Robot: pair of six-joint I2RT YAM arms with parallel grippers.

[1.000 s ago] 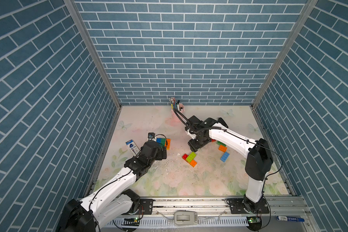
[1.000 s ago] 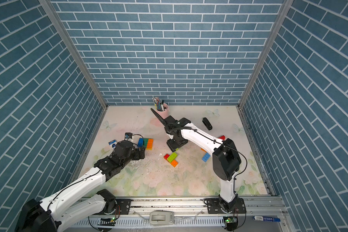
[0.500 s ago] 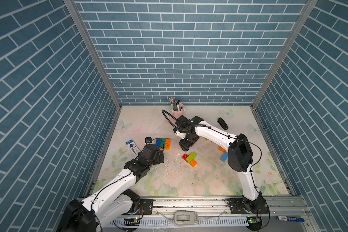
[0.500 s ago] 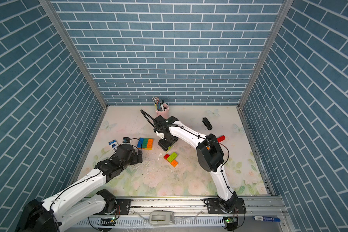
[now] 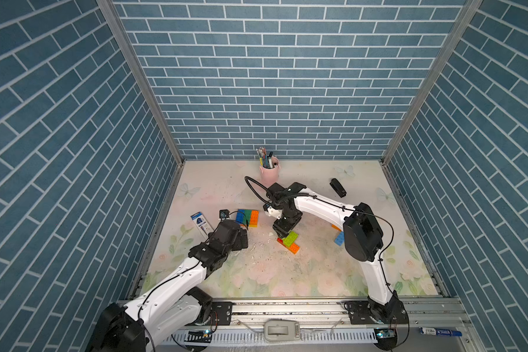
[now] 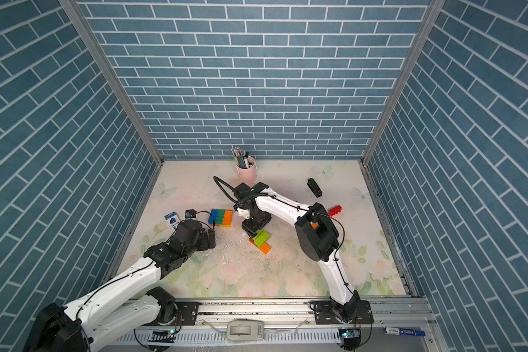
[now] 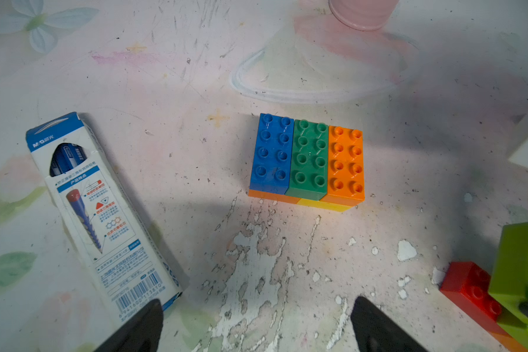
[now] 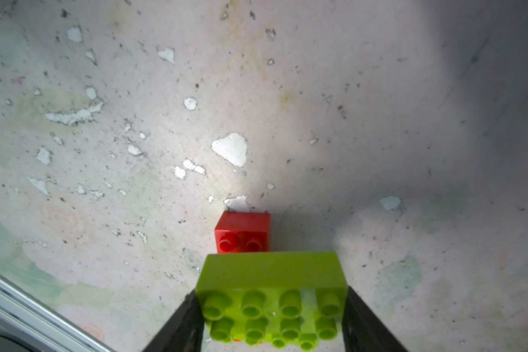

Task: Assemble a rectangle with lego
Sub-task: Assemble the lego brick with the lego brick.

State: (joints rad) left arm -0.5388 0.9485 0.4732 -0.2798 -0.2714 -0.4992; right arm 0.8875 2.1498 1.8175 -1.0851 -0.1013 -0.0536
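The right gripper [image 8: 273,307] is clamped on the lime-green 2x4 studded plastic brick [image 5: 290,238], one black finger against each short end, so the grip runs along the brick's length. That brick sits over a red plastic brick [image 8: 242,231] and an orange plastic brick [image 5: 294,248]. I cannot tell whether it is pressed onto them or only resting there.

Taking the back wall as 12 o'clock, what matters is where the two-layer slab of joined bricks [image 7: 307,158] lies. It has blue, green and orange bricks on top of orange and yellow ones. It sits near the lime brick, at about 10 o'clock from it, with bare floral table cover [image 5: 256,274] between them.

The lime brick's long axis runs roughly from 1 to 7 o'clock. The slab's top bricks run close to 12 to 6. My guess is the brick needs a small twist before it can sit square against the slab's 3 o'clock side.

The left gripper [image 7: 256,327] is nearer the slab, which is at its 12 o'clock, but its jaws are spread wide and hold nothing.

The right arm rises from the front rail to a high elbow. Its forearm reaches toward 10 o'clock and its wrist is bent straight down. The left arm stretches low toward 1 o'clock, with its gripper tilted about halfway down and pointing at the slab.
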